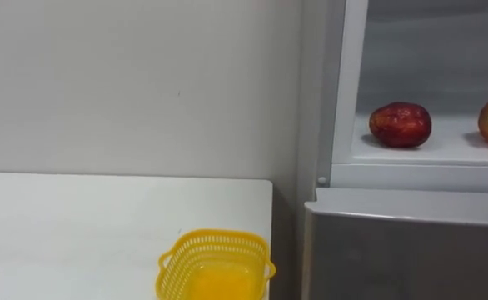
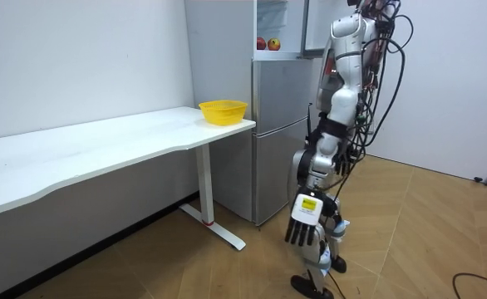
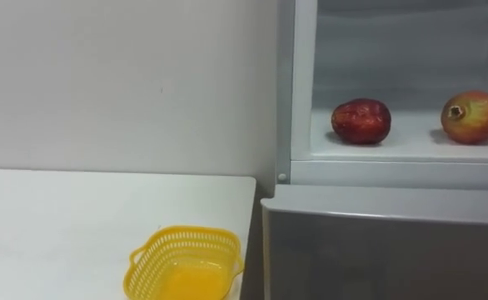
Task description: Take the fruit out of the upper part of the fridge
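The left hand (image 2: pixel 306 218) hangs at the robot's side in the room view, fingers loose and pointing down, holding nothing. The robot stands upright facing the fridge (image 2: pixel 281 133), with the white table (image 1: pixel 77 225) to its left. The upper fridge compartment (image 1: pixel 348 92) is open. On its white shelf (image 1: pixel 448 150) lie two fruits, well apart. On the left is a dark red fruit (image 1: pixel 400 125), glossy and rounded. On the right is a pomegranate (image 3: pixel 473 117), red fading to yellow-green, its small crown turned left. A yellow mesh basket (image 1: pixel 215 265) sits on the table's right end, beside the fridge.
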You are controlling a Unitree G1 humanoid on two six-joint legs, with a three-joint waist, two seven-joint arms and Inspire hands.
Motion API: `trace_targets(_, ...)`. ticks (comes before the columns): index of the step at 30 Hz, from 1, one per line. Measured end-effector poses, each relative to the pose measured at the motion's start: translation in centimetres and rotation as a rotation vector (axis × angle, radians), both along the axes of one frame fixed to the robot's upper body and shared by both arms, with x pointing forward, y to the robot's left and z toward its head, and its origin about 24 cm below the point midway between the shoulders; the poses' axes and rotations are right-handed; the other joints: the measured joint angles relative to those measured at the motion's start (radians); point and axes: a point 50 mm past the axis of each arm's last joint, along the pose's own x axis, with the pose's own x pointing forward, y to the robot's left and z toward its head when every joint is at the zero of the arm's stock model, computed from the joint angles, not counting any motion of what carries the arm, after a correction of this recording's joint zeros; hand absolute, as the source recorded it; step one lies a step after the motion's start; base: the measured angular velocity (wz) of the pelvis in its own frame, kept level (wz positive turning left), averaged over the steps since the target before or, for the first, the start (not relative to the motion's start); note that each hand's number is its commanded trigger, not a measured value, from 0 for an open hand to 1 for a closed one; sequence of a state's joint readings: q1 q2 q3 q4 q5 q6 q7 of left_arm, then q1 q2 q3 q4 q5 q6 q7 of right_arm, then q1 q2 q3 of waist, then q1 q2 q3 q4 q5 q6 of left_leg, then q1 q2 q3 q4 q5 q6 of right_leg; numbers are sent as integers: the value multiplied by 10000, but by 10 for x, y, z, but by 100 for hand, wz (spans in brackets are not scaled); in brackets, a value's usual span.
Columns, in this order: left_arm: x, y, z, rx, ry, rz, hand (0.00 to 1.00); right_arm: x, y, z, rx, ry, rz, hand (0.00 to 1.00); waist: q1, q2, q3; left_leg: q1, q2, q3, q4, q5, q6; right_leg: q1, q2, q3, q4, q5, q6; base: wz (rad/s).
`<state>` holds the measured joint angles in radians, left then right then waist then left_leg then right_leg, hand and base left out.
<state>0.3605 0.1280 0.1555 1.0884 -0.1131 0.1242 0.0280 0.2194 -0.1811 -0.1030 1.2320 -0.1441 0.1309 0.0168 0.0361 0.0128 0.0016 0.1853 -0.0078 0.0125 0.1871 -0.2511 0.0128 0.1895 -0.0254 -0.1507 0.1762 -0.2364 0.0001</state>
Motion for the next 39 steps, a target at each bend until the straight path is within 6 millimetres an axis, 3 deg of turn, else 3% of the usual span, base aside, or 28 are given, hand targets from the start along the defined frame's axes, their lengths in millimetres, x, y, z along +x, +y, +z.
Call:
trace_targets(5,18,-3,-2,-164,-255,-1030,0,50,-2,11,-849,-2846,-288,0,-75,-48,65,-126,87,496,-62,0,0,-391,94,418,125,27,-21,-26)
trace_targets(8,20,-1,-2,-155,-244,-1416,0,87,8,24,-893,-5006,-194,0,-392,-111,55,-214,129,729,-45,0,-1,-505,111,457,91,74,-50,-14)
trace_targets(10,20,-2,-2,-147,-295,-1563,0,105,14,39,-967,-6246,13,0,-427,-124,28,-191,136,910,-39,0,-1,-553,131,663,104,74,-50,-21)
trace_targets(15,17,-3,-2,-130,-522,-1626,0,147,24,103,-1393,-10243,848,0,-588,-23,0,-254,165,1235,17,0,-1,-777,165,965,170,131,-61,-22)
trace_targets(23,9,-6,-3,-522,-578,-1658,0,177,35,181,-2558,-14095,1992,0,-674,118,-79,-345,189,1257,15,0,-1,-1018,231,1196,300,145,-84,-11)
trace_targets(24,9,-6,-3,-574,-599,-1670,0,178,36,187,-2786,-14362,2068,0,-659,117,-40,-374,201,1264,9,0,-1,-1052,242,1196,302,153,-93,0)
trace_targets(32,9,-8,-3,-1133,-712,-1912,0,190,55,225,-3544,-16262,3068,0,-504,171,-60,-578,279,1575,8,0,-2,-1547,329,1396,656,178,-116,-8)
trace_targets(39,-1,-4,-3,-1403,-417,-1609,0,198,72,257,-3972,-18375,3697,0,-266,10,-62,-528,291,1640,-156,-1,-4,-1539,347,1382,632,251,-89,0)
